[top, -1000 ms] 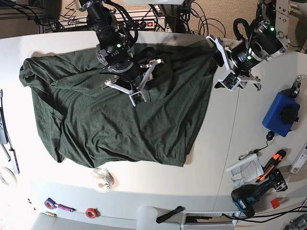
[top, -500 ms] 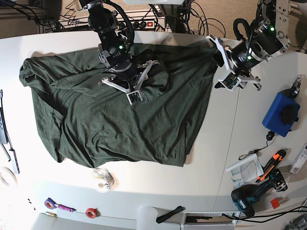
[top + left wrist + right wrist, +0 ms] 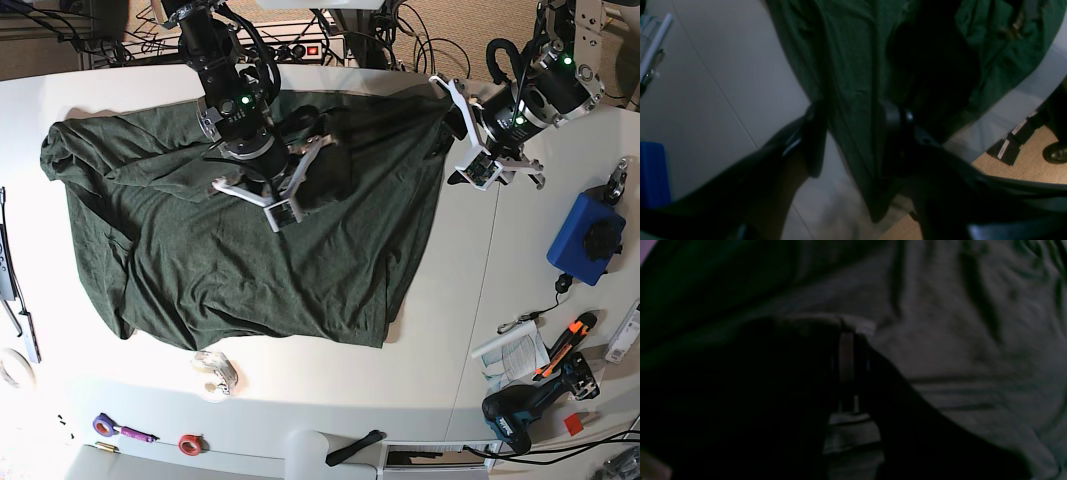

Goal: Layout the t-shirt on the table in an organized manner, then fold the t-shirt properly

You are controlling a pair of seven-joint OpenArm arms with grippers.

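Note:
The dark green t-shirt [image 3: 250,270] lies spread and wrinkled over the white table [image 3: 330,400]. My right gripper [image 3: 283,208] hovers shut above the shirt's upper middle, with its dark shadow on the fabric beside it. The right wrist view is very dark: the closed fingers [image 3: 846,356] show against grey-green cloth [image 3: 973,340]. My left gripper [image 3: 458,140] stands open at the shirt's far right corner. In the left wrist view its fingers [image 3: 815,133] straddle a strip of the shirt [image 3: 853,66] lying on the table [image 3: 723,83] near the back edge.
To the right of the shirt are a blue box [image 3: 587,238], a cordless drill [image 3: 520,412], an orange-handled tool [image 3: 567,345] and a paper booklet [image 3: 508,352]. A clear plastic piece [image 3: 218,370] and tape rolls [image 3: 190,442] lie near the front edge. Cables run behind the table.
My right gripper has gone from open to shut above the shirt's upper middle. The left arm has not moved.

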